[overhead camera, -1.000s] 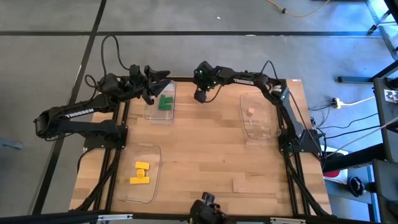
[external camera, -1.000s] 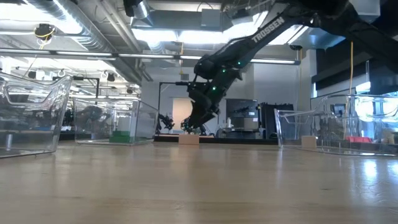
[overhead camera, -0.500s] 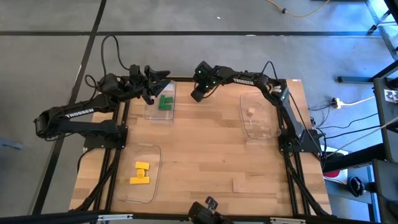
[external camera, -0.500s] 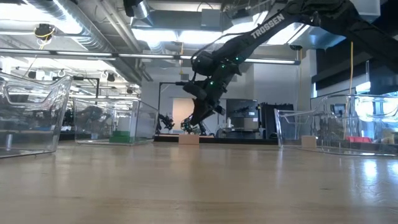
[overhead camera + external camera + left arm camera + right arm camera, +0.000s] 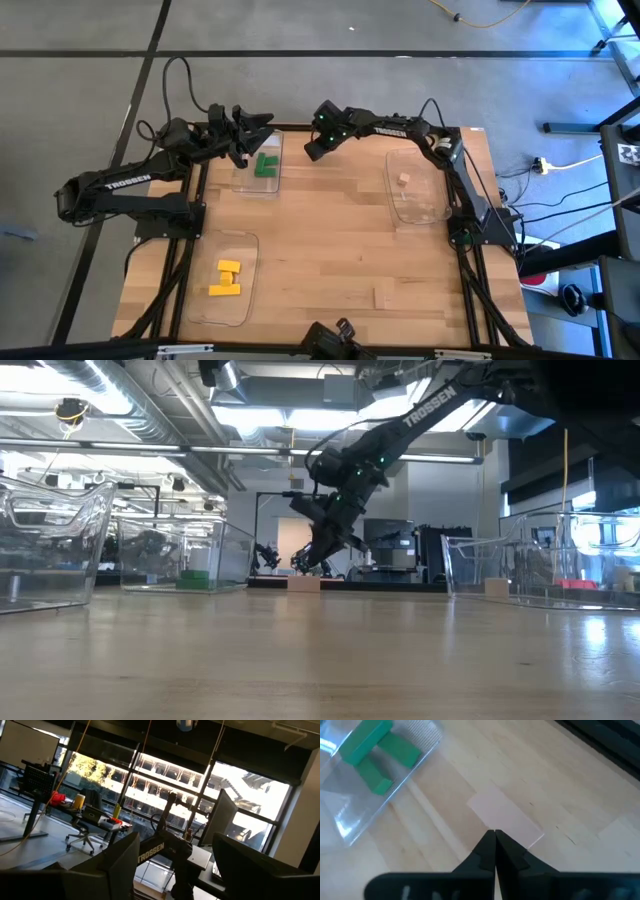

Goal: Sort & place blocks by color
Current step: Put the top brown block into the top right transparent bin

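Observation:
My right gripper (image 5: 495,836) is shut with nothing between its fingers. It hangs near the table's far edge (image 5: 311,150), just above a pale tan block (image 5: 505,817) that lies flat on the wood (image 5: 303,584). Green blocks (image 5: 266,165) lie in a clear tray (image 5: 256,183) at the far left, also seen in the right wrist view (image 5: 375,755). My left gripper (image 5: 258,128) is open above that tray's far end, its fingers spread toward the room (image 5: 175,865). Yellow blocks (image 5: 226,280) lie in a near-left tray. One tan cube (image 5: 403,180) sits in the right tray.
Three clear trays stand on the wooden table: far left, near left (image 5: 222,300) and far right (image 5: 420,205). A pale rectangular patch (image 5: 385,297) shows on the wood near the front edge. The table's middle (image 5: 330,240) is bare wood.
My right gripper has stayed in place above the table, tipping from pointing down to slanting. The tan block stays where it lay on the table.

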Available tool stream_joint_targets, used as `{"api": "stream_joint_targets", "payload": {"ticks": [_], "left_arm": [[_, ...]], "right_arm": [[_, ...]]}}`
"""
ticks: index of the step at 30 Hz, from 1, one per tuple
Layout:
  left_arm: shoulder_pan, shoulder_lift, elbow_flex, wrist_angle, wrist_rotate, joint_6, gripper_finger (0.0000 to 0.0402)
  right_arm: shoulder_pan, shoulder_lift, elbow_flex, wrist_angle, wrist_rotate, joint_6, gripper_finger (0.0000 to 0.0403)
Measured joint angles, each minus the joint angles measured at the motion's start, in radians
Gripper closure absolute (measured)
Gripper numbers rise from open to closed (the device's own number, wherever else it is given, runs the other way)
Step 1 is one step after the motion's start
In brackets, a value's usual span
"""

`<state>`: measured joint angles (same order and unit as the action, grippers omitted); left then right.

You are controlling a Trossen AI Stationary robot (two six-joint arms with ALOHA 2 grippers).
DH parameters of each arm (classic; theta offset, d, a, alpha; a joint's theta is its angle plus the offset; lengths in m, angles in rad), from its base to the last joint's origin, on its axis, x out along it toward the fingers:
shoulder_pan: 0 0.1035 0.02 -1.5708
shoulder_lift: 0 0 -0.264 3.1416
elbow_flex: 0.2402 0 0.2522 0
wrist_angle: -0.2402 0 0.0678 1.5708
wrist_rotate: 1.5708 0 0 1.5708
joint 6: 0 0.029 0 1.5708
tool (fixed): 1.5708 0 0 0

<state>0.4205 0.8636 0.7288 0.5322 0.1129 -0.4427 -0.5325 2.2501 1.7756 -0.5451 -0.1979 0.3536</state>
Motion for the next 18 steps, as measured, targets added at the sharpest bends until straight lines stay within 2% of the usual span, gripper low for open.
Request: {"api": "stream_joint_targets", "payload": {"ticks": [4,10,16,18], "left_arm": [[0.000,0.000,0.000,0.000,0.001,0.000,0.0160],[0.000,0.000,0.000,-0.002,0.001,0.000,0.0160],[0.000,0.000,0.000,-0.004,0.001,0.001,0.0160],[0.000,0.000,0.000,-0.004,0.001,0.002,0.0160]], "right_arm": [[-0.002,0.033,0.000,-0.002,-0.032,0.054,0.0402],[-0.001,0.033,0.000,-0.033,-0.022,0.059,0.0403],[-0.006,0.008,0.000,-0.205,-0.046,-0.075,0.0403],[-0.009,-0.015,0.000,-0.216,-0.048,-0.126,0.0403]]}}
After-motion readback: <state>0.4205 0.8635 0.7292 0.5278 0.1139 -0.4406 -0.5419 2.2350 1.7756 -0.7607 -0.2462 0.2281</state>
